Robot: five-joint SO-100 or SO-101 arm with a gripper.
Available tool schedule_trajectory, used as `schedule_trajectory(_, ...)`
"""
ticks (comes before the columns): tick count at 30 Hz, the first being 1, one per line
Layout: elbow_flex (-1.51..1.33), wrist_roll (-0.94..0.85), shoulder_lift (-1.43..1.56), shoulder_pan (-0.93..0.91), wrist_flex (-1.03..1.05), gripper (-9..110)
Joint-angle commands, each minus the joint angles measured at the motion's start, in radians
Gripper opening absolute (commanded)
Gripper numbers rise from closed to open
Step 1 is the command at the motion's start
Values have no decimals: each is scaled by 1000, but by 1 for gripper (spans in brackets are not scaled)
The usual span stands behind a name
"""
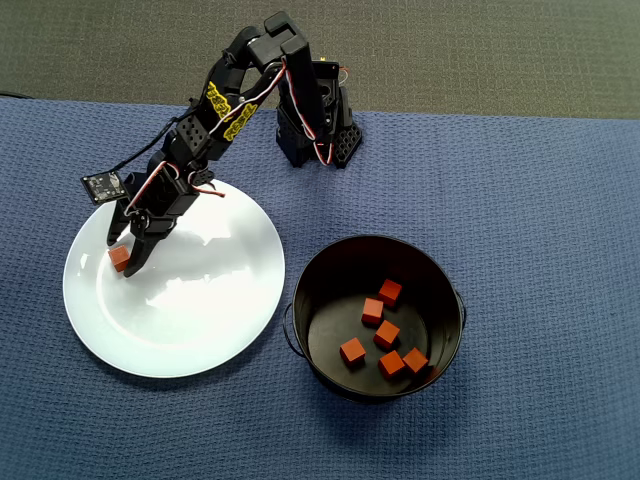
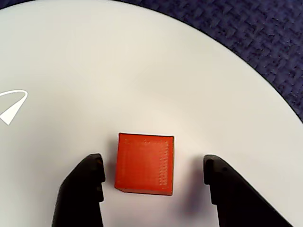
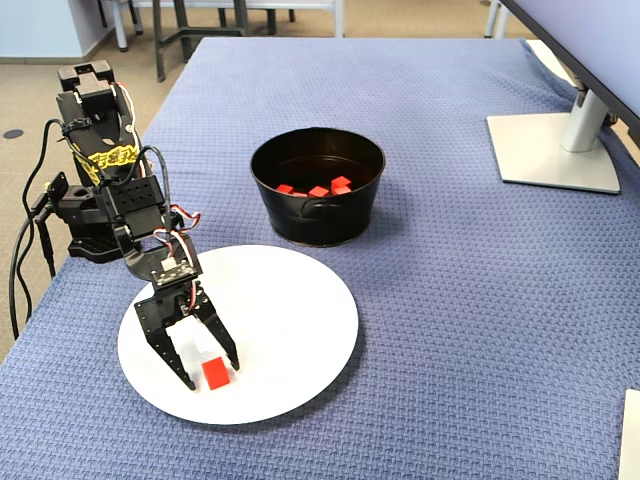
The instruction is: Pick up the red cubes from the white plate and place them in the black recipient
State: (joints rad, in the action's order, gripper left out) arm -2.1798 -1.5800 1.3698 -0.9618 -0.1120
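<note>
Blue woven cloth (image 3: pixel 450 300), monitor stand (image 3: pixel 560 150)

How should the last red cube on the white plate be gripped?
Grip the small orange-red matte cube on its two opposite side faces, coming from above. It lies flat on the glossy white plate, squared between the open end effector fingers, with gaps on both sides.

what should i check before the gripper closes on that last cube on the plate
1. Gripper open, a finger on each side of the red cube: ok.
2. Cube centred between the fingers: not ok, in the wrist view it sits nearer the left finger.
3. Fingertips low enough to grip: ok.
4. No other cube on the white plate: ok.
5. Black pot upright, apart from the plate: ok.
6. Room in the pot: ok, six cubes, bare bottom left.
</note>
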Motion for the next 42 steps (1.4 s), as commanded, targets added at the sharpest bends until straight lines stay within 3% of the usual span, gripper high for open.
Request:
schedule_trajectory(1,-3,29,86,28,18,14)
schedule_trajectory(8,2,38,83,38,18,10)
schedule_trajectory(12,5,55,78,40,14,0)
schedule_trajectory(19,18,222,189,67,63,0)
schedule_trajectory(26,330,629,485,138,781,0)
schedule_trajectory(32,518,1039,632,365,1166,0)
schedule_trajectory(42,607,1647,627,966,1236,0)
